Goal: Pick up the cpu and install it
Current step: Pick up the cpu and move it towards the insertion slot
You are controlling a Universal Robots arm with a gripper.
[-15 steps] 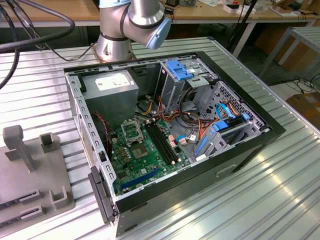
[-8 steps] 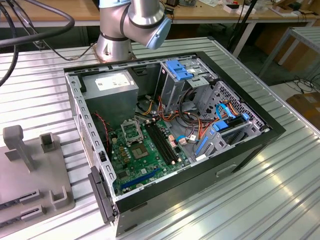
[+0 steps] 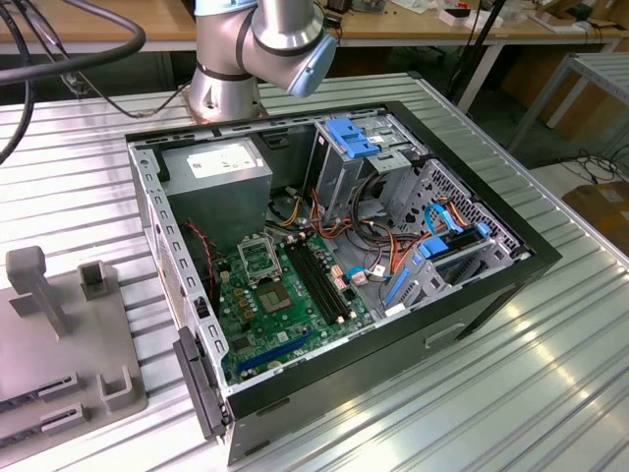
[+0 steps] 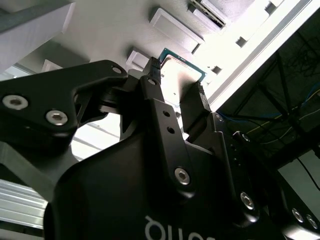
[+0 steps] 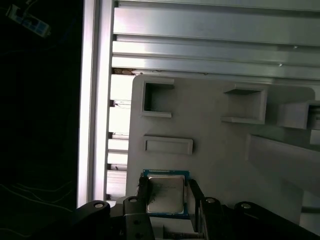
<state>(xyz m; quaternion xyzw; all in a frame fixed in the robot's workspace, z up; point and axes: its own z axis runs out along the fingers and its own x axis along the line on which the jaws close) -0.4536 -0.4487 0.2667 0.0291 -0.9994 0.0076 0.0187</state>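
The cpu (image 5: 164, 196) is a small square chip with a silver-grey top and a green rim. It sits between the two black fingers (image 5: 142, 192) of my gripper (image 5: 167, 192), which press on its opposite edges. In the second wrist view the cpu (image 4: 181, 80) shows the same way, clamped by the gripper (image 4: 177, 82) over the grey fixture plate (image 4: 115, 30). Whether the chip is lifted off the plate or still touches it I cannot tell. In the exterior view the green motherboard (image 3: 285, 305) lies inside the open computer case, with its silver socket frame (image 3: 257, 258) near the middle.
The grey fixture plate (image 5: 210, 145) has raised blocks and pockets, and lies on a ribbed metal table (image 5: 210, 45) near its edge. On the exterior view's left is the fixture (image 3: 59, 334), beside the black case (image 3: 491, 295). Cables, drive bays and a power supply (image 3: 218, 172) crowd the case.
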